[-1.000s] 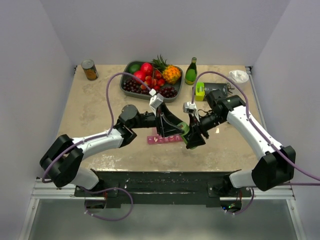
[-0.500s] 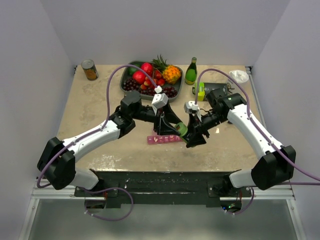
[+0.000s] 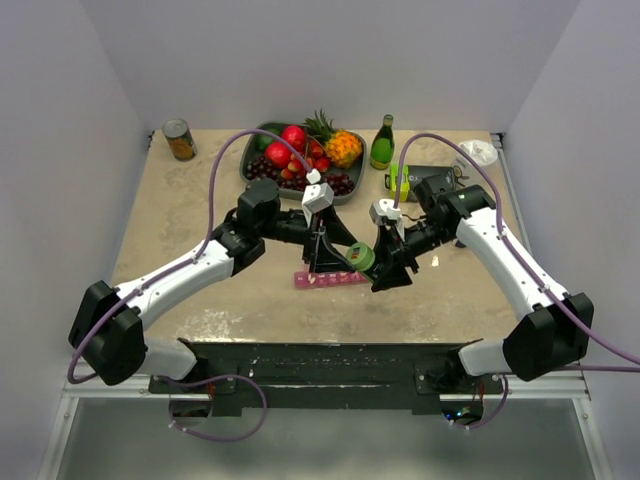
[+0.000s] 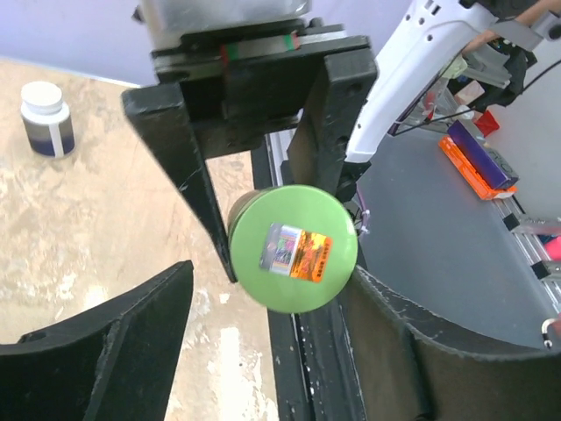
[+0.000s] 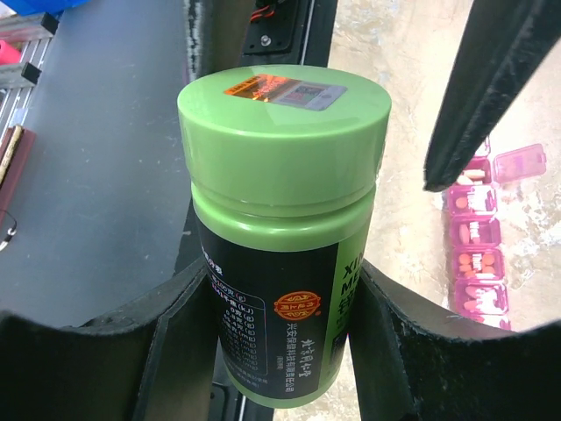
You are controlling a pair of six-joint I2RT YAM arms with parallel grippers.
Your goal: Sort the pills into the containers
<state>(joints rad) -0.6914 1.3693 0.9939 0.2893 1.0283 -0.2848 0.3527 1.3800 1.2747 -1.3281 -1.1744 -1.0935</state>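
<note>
Right wrist cam: right fingers (image 5: pixel 166 351) clamp the dark bottle (image 5: pixel 280 324), its green cap (image 4: pixel 292 248) aimed at the left fingers (image 4: pixel 131 333). Those sit spread wide either side of the cap, I'd guess to unscrew it. Pink organizer (image 3: pixel 325 278) waits mid-counter by the near edge, pills inside.

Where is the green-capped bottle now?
Top view, centre: the dark bottle with a green cap is in the right hand, by the right end of the pink pill organizer.
</note>
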